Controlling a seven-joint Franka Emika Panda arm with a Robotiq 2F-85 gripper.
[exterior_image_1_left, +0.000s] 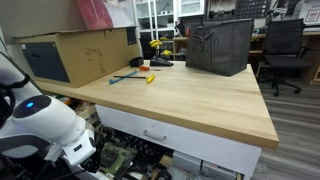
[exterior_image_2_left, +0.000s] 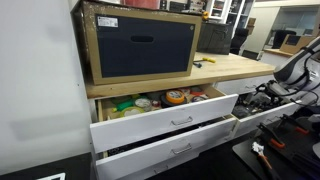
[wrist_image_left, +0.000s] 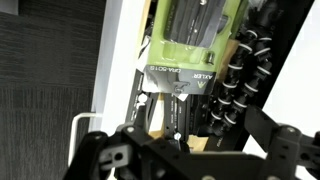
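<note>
as the pincer (wrist_image_left: 185, 150) hung low over an open drawer, the green tool (wrist_image_left: 190, 35) lay straight ahead of it.
jaws stood wide apart, nothing between them. in the wrist view the tool sat just beyond the fingertips, toward the top of the frame, long axis running away from the pincer, labelled end nearest. white drawer wall (wrist_image_left: 120, 60) ran close along one flank of the tool, black jointed tripod legs (wrist_image_left: 235, 70) pressed near the other: judged little side room, free room only above. in an exterior view the arm (exterior_image_1_left: 40, 125) bent down below the edge of the wooden surface (exterior_image_1_left: 180, 100); cardboard box (exterior_image_1_left: 80, 55) and black bin (exterior_image_1_left: 220, 45) stood well apart from it. contact could not be told.
</note>
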